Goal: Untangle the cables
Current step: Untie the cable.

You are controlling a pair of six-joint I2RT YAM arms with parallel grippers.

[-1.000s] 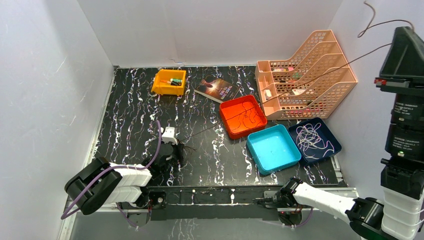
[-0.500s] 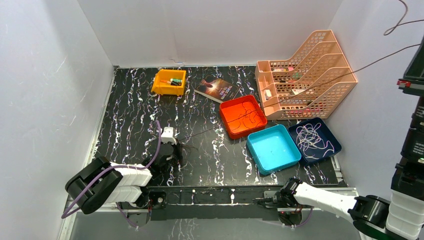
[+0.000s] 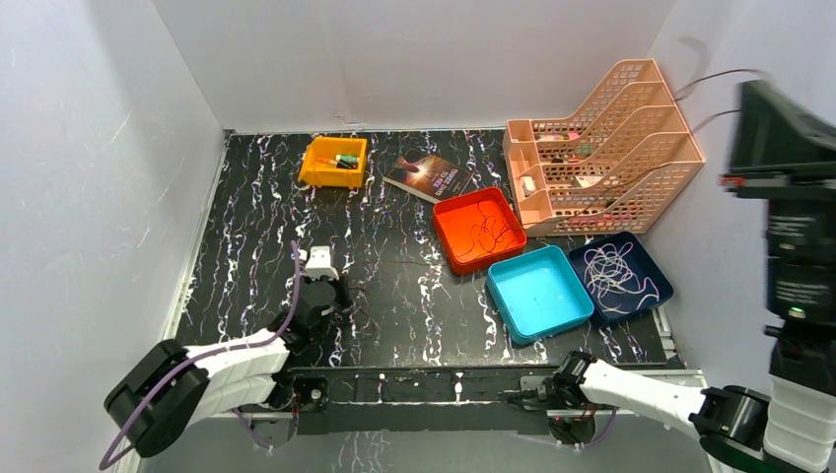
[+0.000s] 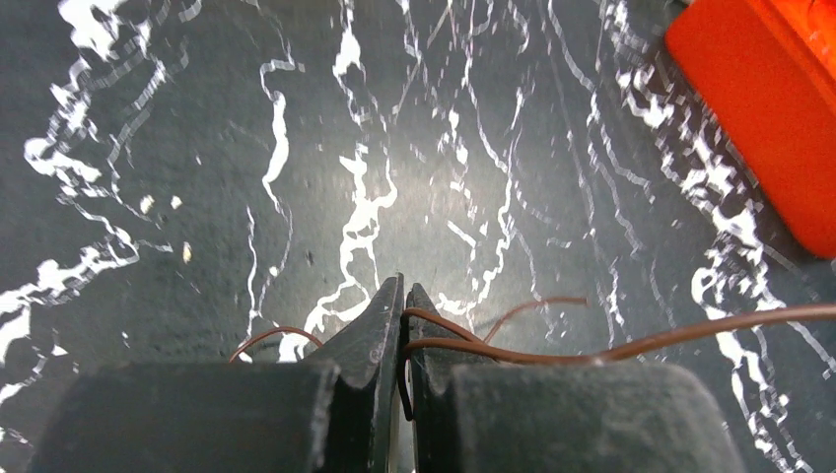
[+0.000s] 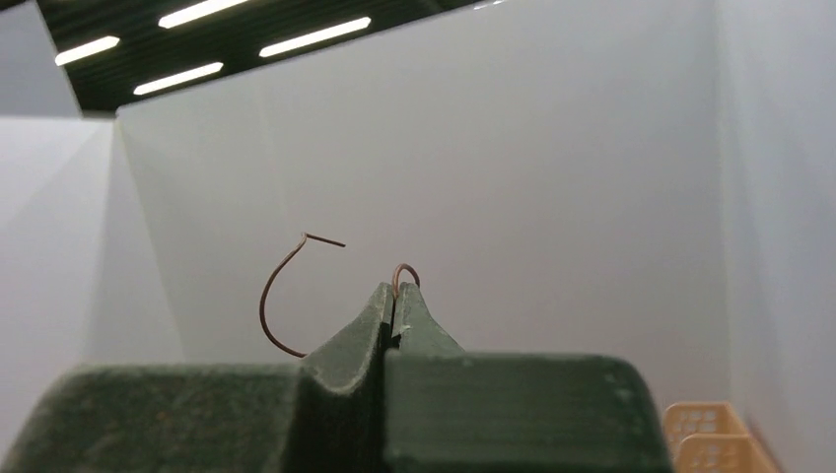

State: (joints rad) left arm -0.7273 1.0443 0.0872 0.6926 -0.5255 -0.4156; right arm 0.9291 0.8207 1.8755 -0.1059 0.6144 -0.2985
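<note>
Okay, left gripper (image 4: 402, 288) sits low over the black marbled table (image 3: 256, 227), near my edge, jaws pinched together on a thin brown cable (image 4: 513, 350). The cable comes out between the fingertips and runs off to the right in the wrist view, toward the orange tray (image 4: 769, 128). A second small brown loop (image 4: 268, 335) pokes out on the left side of the fingers, lying on the table. From above this cable is nearly lost against the table pattern; I can't trace it.

Right gripper (image 5: 394, 291) is raised high in the air off the right side of the table, white wall behind it. Its jaws are closed on a brown wire end (image 5: 263, 301): a tiny loop sticks up just above the tips and a curled free tail hangs to the left of them. From above, two thin strands (image 3: 702, 77) leave that arm toward the top of the peach file rack (image 3: 601, 138). I cannot tell whether both grippers hold the same cable.

Other cables, well away from both grippers: a dark cable (image 3: 483, 232) coiled loosely in the orange tray, a whitish cable (image 3: 613, 268) looped in the navy tray (image 3: 659, 296). A teal tray (image 3: 537, 294) sits between those two. Yellow bin (image 3: 334, 161) and a book (image 3: 426, 175) lie at the far side.
</note>
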